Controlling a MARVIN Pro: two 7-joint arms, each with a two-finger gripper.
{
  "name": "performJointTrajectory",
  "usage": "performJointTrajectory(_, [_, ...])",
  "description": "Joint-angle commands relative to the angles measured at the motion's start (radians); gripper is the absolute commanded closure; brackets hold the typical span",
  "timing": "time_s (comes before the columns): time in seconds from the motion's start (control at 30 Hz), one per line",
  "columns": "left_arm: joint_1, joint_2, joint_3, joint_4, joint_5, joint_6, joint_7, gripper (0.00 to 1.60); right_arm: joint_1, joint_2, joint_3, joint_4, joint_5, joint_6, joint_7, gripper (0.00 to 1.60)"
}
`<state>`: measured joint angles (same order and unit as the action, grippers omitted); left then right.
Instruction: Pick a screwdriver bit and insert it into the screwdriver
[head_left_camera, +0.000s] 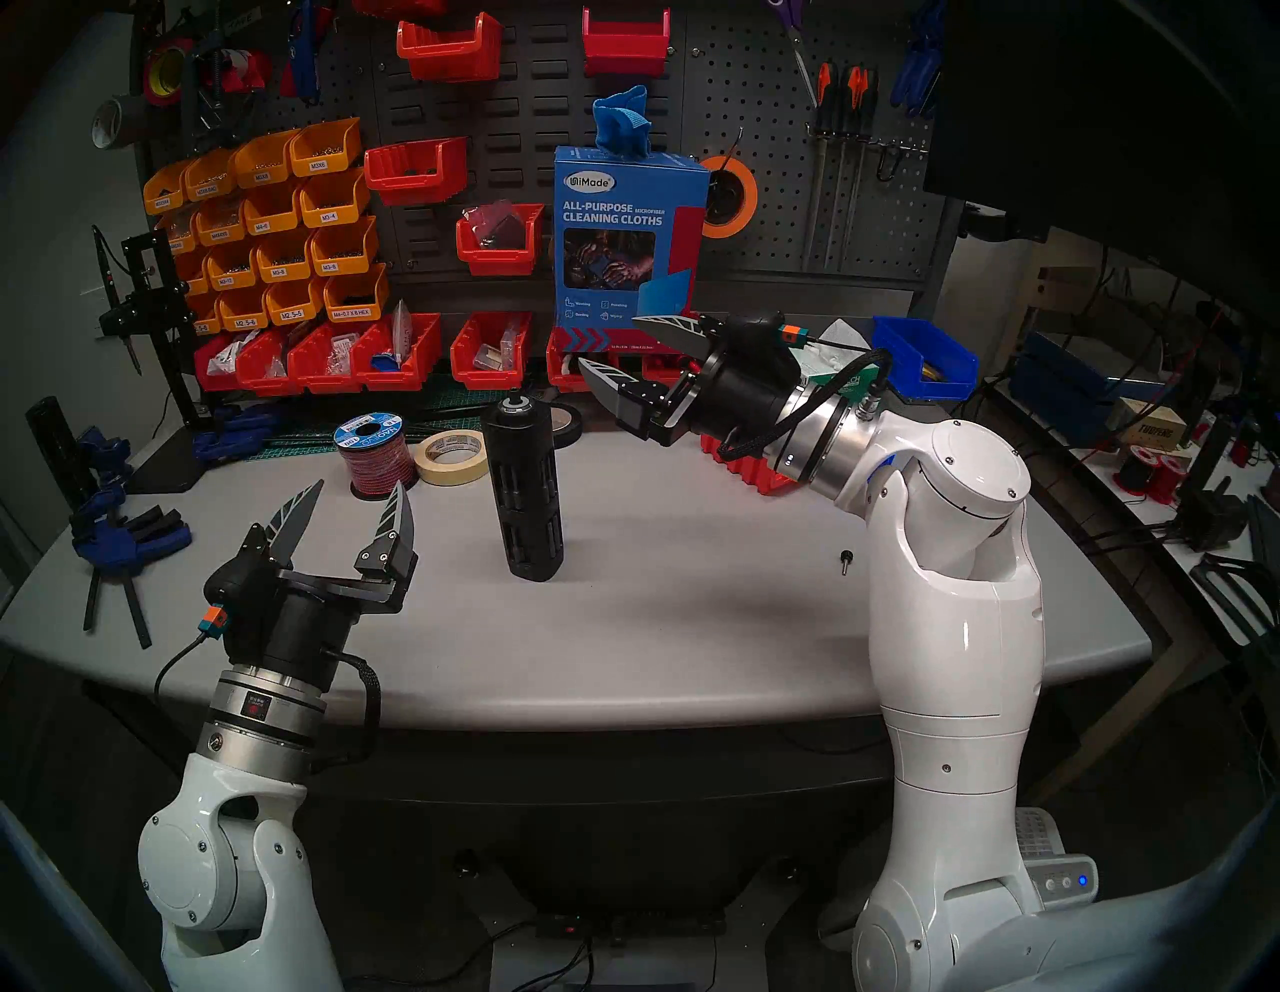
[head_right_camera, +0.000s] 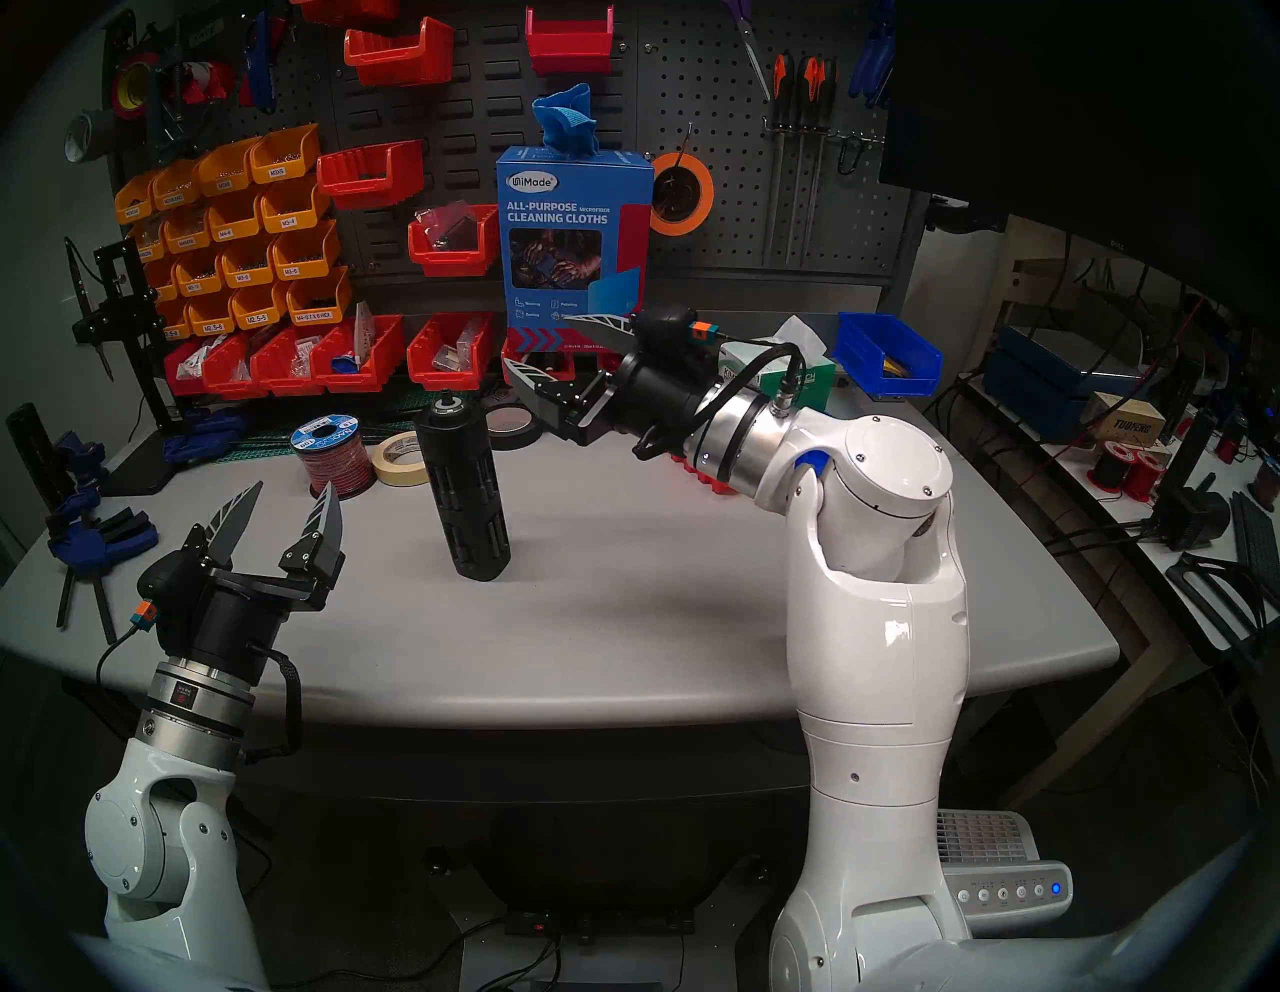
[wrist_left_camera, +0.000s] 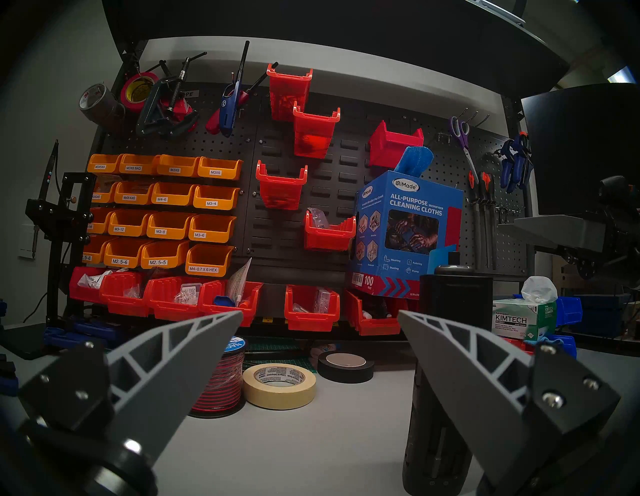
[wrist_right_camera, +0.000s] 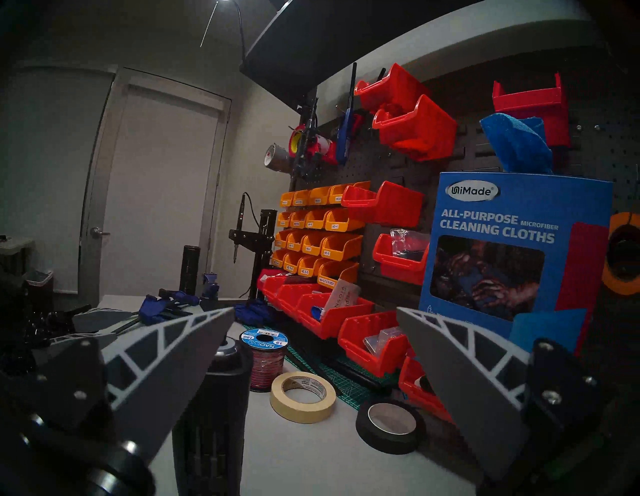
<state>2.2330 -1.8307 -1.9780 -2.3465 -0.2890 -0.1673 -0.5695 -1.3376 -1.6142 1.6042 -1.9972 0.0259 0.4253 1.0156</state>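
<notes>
Fingers of the left gripper (head_left_camera: 350, 516) stand wide apart and empty, raised above the near-left part of the grey counter (head_left_camera: 692, 623) and aimed toward the pegboard. That parked pose probably keeps this arm clear of the work yet near enough to steady the tool later.

Further back on the left, a spool of red wire (head_left_camera: 374, 457) and a roll of masking tape (head_left_camera: 454, 457) lie flat on the counter, apparently out of the working area.

Near the middle, the screwdriver (head_left_camera: 523, 488), a tall matte-black cylinder with vertical slots, stands upright on its base with the silver-ringed socket facing up. That placement suits an insertion from above. Whether anything sits in the socket cannot be told from here.

To its right, the right gripper (head_left_camera: 620, 350) hangs above the counter, higher than the tool's top, pointing leftward with its fingers spread and holding nothing. In the right wrist view the screwdriver's top shows low, just beside the left-hand finger, with no contact.

Further right, a small dark peg-like piece (head_left_camera: 845, 560) lies on the bare counter beside the white arm. It may be the screwdriver bit, though it is too small to be sure. If so, picking it up comes first.
</notes>
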Motion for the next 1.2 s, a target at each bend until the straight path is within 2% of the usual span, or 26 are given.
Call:
performJointTrajectory(0.0, [-0.002, -0.002, -0.001, -0.033, -0.002, -0.007, 0.001, 0.0, -0.019, -0.037, 0.009, -0.052, 0.032, 0.034, -0.005, 0.0])
performJointTrajectory(0.37, [-0.002, -0.002, -0.001, -0.033, -0.002, -0.007, 0.001, 0.0, -0.02, -0.044, 0.012, -0.048, 0.041, 0.041, -0.005, 0.0])
performJointTrajectory(0.4, [-0.002, -0.002, -0.001, -0.033, -0.002, -0.007, 0.001, 0.0, -0.023, -0.045, 0.008, -0.047, 0.046, 0.034, -0.025, 0.0])
performJointTrajectory(0.43, [-0.002, -0.002, -0.001, -0.033, -0.002, -0.007, 0.001, 0.0, -0.025, -0.043, 0.0, -0.045, 0.032, 0.035, -0.009, 0.0])
performJointTrajectory(0.63, [-0.003, -0.002, -0.001, -0.033, -0.002, -0.007, 0.001, 0.0, -0.102, -0.012, -0.064, -0.055, 0.053, -0.033, -0.07, 0.0])
performJointTrajectory(0.83, [-0.003, -0.002, -0.001, -0.033, -0.002, -0.007, 0.001, 0.0, -0.164, 0.002, -0.091, -0.072, 0.041, -0.115, -0.139, 0.0])
performJointTrajectory(1.17, [-0.002, -0.002, -0.001, -0.033, -0.002, -0.007, 0.001, 0.0, -0.225, 0.012, -0.112, -0.104, 0.069, -0.124, -0.181, 0.0])
